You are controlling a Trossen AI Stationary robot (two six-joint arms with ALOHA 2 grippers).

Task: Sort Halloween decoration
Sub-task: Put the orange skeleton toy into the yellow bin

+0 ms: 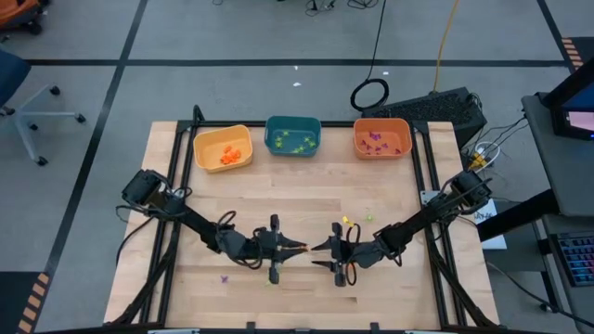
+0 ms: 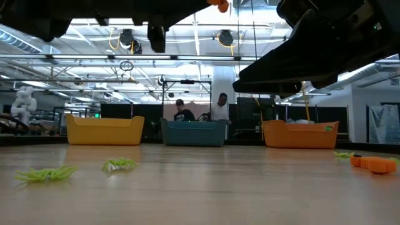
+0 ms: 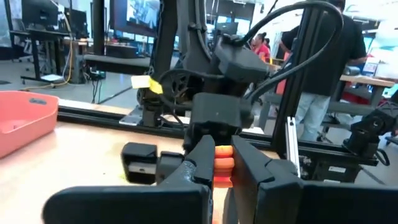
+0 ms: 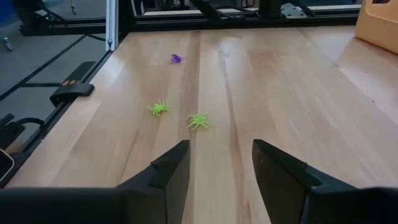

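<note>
While the left pincer (image 1: 299, 249) clamps an orange trinket (image 3: 222, 165), the right pincer (image 1: 316, 250) gapes just beside it; green spiders (image 4: 198, 121) dot the bench (image 1: 399, 288).

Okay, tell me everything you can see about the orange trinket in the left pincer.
The orange trinket is a small, bright orange piece that looks like ridged plastic. It sits pinched between the fingers of the left pincer, which is shut on it above the table's front middle. The right pincer faces it, open. Its exact shape is mostly hidden.
</note>
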